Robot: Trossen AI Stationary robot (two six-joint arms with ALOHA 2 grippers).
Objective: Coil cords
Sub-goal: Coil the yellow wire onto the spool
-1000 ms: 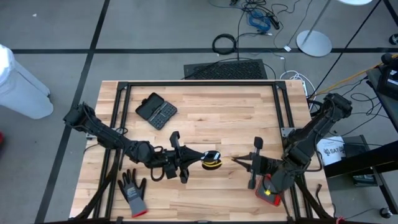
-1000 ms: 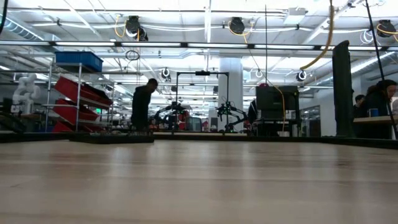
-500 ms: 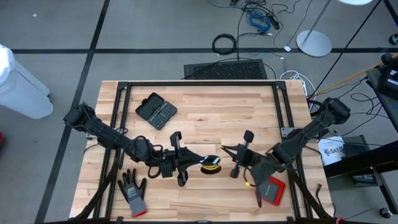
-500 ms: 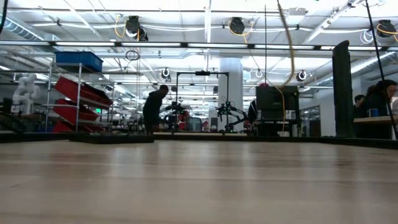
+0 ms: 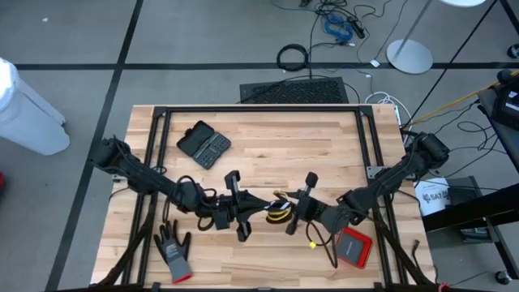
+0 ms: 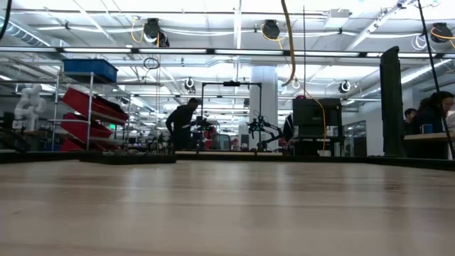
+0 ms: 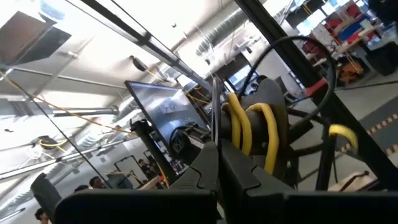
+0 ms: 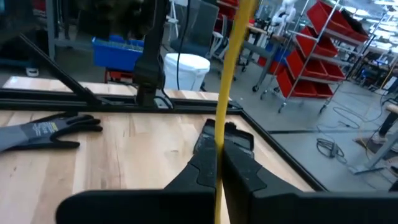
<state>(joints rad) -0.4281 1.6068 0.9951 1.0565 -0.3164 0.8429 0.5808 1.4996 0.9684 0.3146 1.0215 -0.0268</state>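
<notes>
Both end effectors meet at the yellow cord (image 5: 278, 212) near the middle of the counter's (image 5: 268, 154) near half. Left end effector (image 5: 261, 207) is clenched on the small coiled ring of that cord; its wrist view shows yellow loops (image 7: 252, 127) wound against a dark round part, pinched right at the closed fingertips (image 7: 214, 163). Right end effector (image 5: 289, 212) comes in from the other side, just beside the coil, and is clenched on a straight run of the same yellow cord (image 8: 231, 68), which passes between its shut fingers (image 8: 208, 152) and rises upward. In the low view a yellow strand (image 6: 288, 43) hangs across the upper part of the picture, while the counter surface fills the foreground.

Around the coil, a grey glove (image 5: 173, 247) with a red cuff lies at the near left corner, well apart from the cord; the right wrist view shows it flat on the wood (image 8: 46, 132). A black case (image 5: 203, 144) sits toward the far left of the counter. A red flat object (image 5: 355, 247) lies under the right arm near the near right edge. Nothing stands between the two end effectors except the cord itself. Beyond the counter, a black cable ring (image 5: 293, 57) and loose wires lie on the floor, and a person (image 6: 183, 124) stands in the room behind.
</notes>
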